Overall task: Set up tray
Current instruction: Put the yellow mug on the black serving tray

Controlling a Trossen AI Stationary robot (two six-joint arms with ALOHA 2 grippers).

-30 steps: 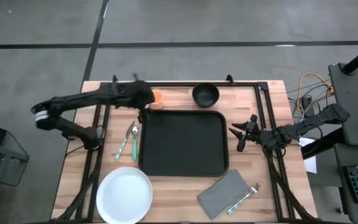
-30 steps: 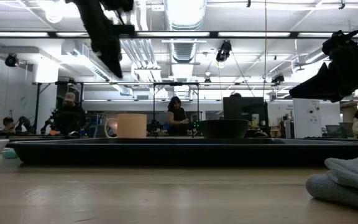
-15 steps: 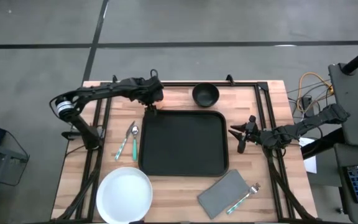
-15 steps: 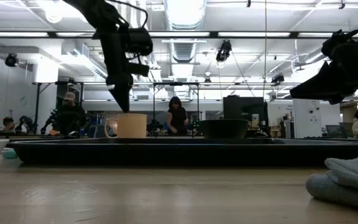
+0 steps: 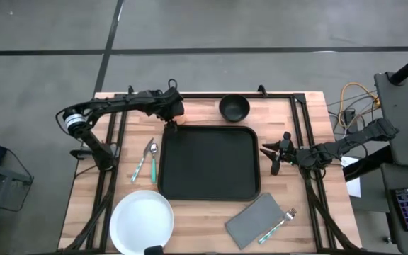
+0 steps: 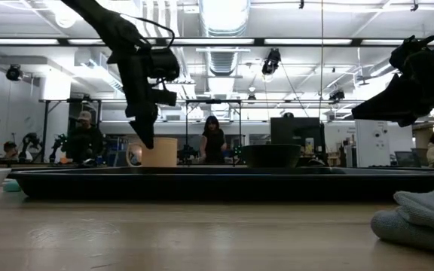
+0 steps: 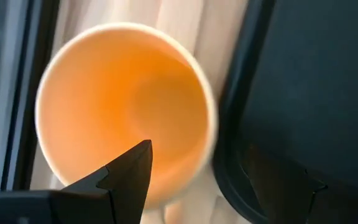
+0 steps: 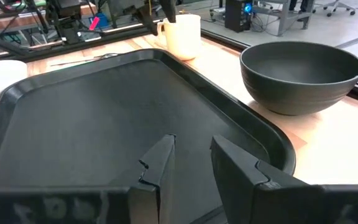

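- Your black tray (image 5: pixel 209 163) lies flat in the middle of the wooden table (image 5: pixel 303 234). Nothing is on it.
- Your left gripper (image 5: pixel 170 117) hangs right over the cream mug (image 6: pixel 158 151), which stands just beside the tray's far left corner.
- In the left wrist view, the fingers are spread apart. One finger (image 7: pixel 124 174) is over the mug's orange inside and the other is outside its rim, over the tray's edge. They hold nothing.
- Your right gripper (image 5: pixel 269 154) waits just beside the tray's right edge. Its fingers (image 8: pixel 157 165) are a little apart and hold nothing.
- The dark bowl (image 5: pixel 234 108) sits just past the tray's far edge.
- The white plate (image 5: pixel 142 221) is near the tray's near left corner.
- A spoon (image 5: pixel 152 159) lies left of the tray.
- The grey napkin (image 5: pixel 254 219) has a fork (image 5: pixel 280 222) on it.
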